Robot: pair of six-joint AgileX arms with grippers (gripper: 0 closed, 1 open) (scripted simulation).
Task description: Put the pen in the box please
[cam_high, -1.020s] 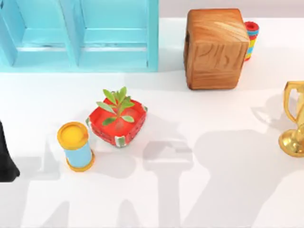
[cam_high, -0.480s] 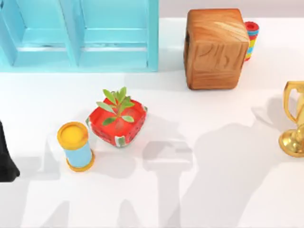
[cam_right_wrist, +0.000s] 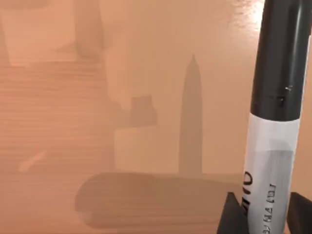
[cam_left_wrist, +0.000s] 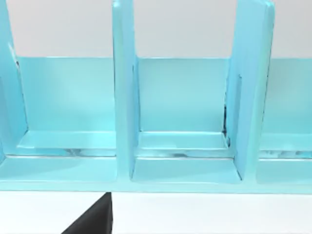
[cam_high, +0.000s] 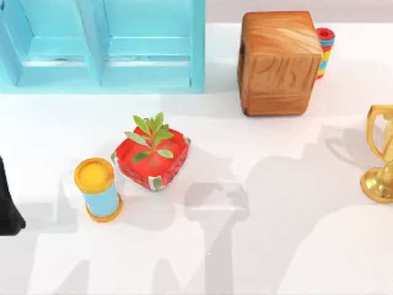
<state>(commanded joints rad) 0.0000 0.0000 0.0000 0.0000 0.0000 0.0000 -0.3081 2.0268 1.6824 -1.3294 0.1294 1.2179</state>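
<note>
On my right wrist view, the right gripper (cam_right_wrist: 263,214) has its 2 dark fingers (cam_right_wrist: 231,214) closed narrowly on the pen (cam_right_wrist: 273,122), which stands between them with its black upper part rising toward the upper right of the frame and its pale grey-white printed band just above the grip. Behind the pen is a brown wooden surface carrying the pen's shadow; I cannot tell from this view which part of the box it is.

From above, the box (cam_high: 279,61) sits in the upper right of the frame, closed-looking on the faces I can see, with a striped red cup (cam_high: 325,46) touching or just beside its right side. A red planter (cam_high: 153,157) with a green plant is left of centre, a yellow-topped blue can (cam_high: 98,187) just to its lower left, a gold trophy (cam_high: 381,160) at the right edge, and a blue shelf unit (cam_high: 104,43) in the upper left.

My left arm (cam_high: 7,203) is parked at the left edge; its wrist view looks into the blue shelf's compartments, and I cannot tell how its tool stands.
</note>
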